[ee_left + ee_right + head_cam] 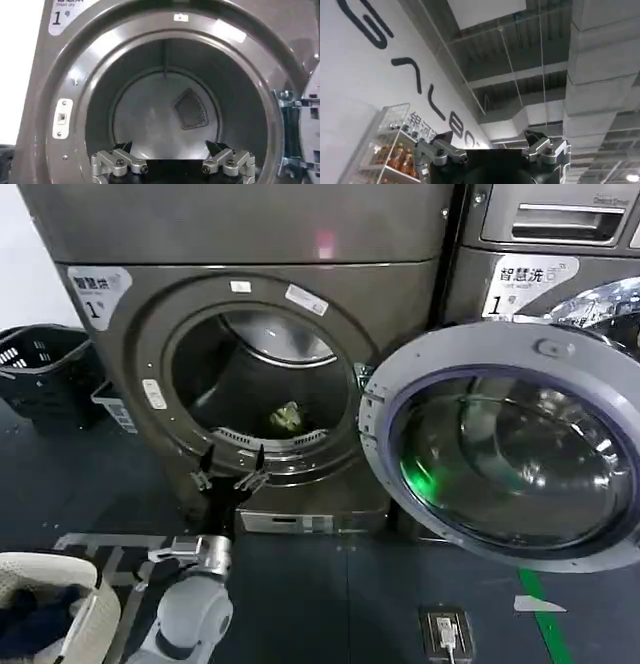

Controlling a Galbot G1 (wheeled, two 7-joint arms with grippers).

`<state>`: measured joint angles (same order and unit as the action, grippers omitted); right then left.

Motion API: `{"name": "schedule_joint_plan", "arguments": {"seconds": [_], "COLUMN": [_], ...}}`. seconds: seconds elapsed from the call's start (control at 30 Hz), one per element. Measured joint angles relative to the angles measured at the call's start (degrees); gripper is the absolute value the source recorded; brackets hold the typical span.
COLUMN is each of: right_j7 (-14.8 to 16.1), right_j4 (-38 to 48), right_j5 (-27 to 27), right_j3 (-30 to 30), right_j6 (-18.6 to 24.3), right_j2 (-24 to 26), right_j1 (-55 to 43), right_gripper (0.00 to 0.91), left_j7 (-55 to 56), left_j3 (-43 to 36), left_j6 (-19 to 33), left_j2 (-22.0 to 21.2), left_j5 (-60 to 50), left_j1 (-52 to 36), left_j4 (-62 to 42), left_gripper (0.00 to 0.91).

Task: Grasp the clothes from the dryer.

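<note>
dryer (250, 304): dark front-loader marked "1", straight ahead of the robot; round door (510, 439) swung fully open to the robot's right; porthole unobstructed
clothes (287, 418): one small greenish bundle low in the drum, just behind the front lip, right of the opening's centre; drum back wall (165, 117) bare in the left wrist view
left gripper (228, 474): at the bottom rim of the porthole, just outside the drum; jaws spread wide, nothing between them; fingertips (122, 148) pointing into the opening
right gripper (492, 145): aimed up at the ceiling, away from the work; jaws parted, empty; looks parked
step in hand: reach-in, grasp not yet made; I'd say early in the task
doing it well: go over the lip, then drop and shift right toward the bundle; keep jaws spread until they straddle the cloth; pinch low so a loose fold doesn't slip out
edges: porthole ring and bottom lip close under the fingers; door hinge (290, 125) on the right side; likely snag points
open room: plenty of space above and to both sides inside the drum; floor in front clear apart from the dark basket (40, 369) off left and white basket (60, 604) near the robot
</note>
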<state>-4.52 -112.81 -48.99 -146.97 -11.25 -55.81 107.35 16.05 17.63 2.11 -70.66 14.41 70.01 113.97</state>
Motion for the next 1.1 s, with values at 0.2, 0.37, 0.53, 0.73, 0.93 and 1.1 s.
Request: {"name": "schedule_joint_plan", "arguments": {"seconds": [0.2,0.37,0.53,0.73,0.93,1.1], "right_j7": [0.1,0.2,0.1,0.1,-0.2,-0.4], "right_j4": [-0.1,-0.1,-0.2,0.1,0.2,-0.2], "right_j5": [0.0,0.0,0.0,0.0,0.2,0.6], "right_j3": [0.0,0.0,0.1,0.1,0.1,0.3], "right_j6": [0.5,0.6,0.8,0.9,1.2,0.3], "right_j2": [-0.1,-0.1,-0.1,-0.1,-0.1,-0.1], "right_j1": [0.0,0.1,0.1,0.0,-0.1,-0.3], "right_gripper": [0.907,0.907,0.907,0.907,0.907,0.907], "left_j7": [0.0,0.0,0.1,0.1,0.1,0.1], "left_j3": [0.0,0.0,0.0,-0.2,-0.9,-1.5], "left_j6": [-0.1,-0.2,-0.3,-0.6,-0.8,-0.8], "left_j2": [0.2,0.4,0.4,0.6,0.1,-0.6], "left_j5": [0.2,0.5,0.6,0.8,1.0,1.0], "left_j1": [-0.4,-0.7,-1.0,-1.8,-3.2,-4.5], "left_j4": [0.0,-0.1,-0.2,-0.8,-2.1,-3.6], "left_gripper": [0.907,0.907,0.907,0.907,0.907,0.907]}}
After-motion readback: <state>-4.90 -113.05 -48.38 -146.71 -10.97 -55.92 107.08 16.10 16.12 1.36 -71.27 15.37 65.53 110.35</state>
